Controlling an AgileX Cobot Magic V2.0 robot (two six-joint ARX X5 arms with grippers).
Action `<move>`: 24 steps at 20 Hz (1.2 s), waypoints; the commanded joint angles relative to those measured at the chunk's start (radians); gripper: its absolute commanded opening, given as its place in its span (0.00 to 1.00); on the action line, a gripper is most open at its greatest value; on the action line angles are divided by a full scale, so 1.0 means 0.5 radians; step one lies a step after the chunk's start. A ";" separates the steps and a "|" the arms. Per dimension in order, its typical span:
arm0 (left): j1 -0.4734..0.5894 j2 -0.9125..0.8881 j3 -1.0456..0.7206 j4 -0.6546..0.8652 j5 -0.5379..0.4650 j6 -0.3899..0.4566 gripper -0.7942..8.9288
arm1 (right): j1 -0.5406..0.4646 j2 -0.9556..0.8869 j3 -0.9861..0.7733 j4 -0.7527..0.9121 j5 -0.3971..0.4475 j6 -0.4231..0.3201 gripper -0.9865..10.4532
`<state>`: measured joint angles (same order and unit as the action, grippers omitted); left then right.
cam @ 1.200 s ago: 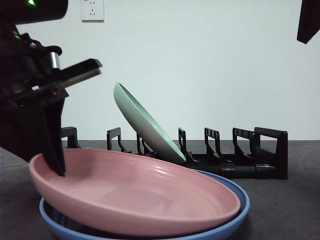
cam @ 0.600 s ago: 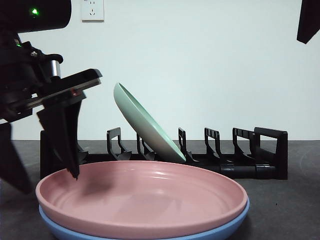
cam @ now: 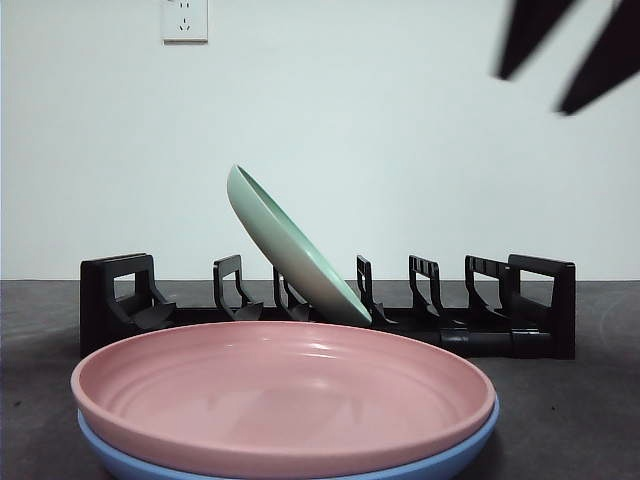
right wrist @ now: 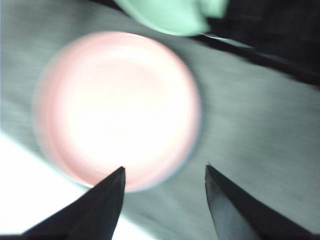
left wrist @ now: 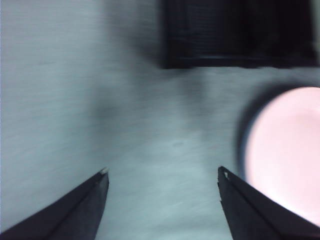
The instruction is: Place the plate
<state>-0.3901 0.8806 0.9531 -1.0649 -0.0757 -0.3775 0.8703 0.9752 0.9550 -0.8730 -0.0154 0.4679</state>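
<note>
- Both grippers had wide, empty jaws: the left gripper [left wrist: 162, 172] hung over bare table [left wrist: 75, 100], the pink plate [left wrist: 285, 150] at its 3 o'clock; the right gripper [right wrist: 165, 172] hovered above that plate.
- Pink plate [cam: 285, 395] lay flat, nested on a blue plate [cam: 440, 460], at 6 o'clock from the rack [cam: 520, 300].
- Judged advice: pinch the pink rim only, lift clear of the blue one, tilt it upright, then lower it into an open slot.
- Green plate [cam: 290, 250] leaned in the rack's left-middle slots and could block the neighbouring slot; slots toward 3 o'clock stood free.
- Wall socket [cam: 185, 20] sat at 11 o'clock.
</note>
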 commanded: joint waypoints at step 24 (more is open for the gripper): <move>0.258 -0.455 0.048 -0.346 -0.014 0.089 0.44 | -0.153 1.996 1.733 0.144 -0.112 -0.515 0.30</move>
<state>-0.2600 0.6476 0.9558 -1.2457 -0.0772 -0.3325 0.7856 1.9522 1.7958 -0.8101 -0.0753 0.2249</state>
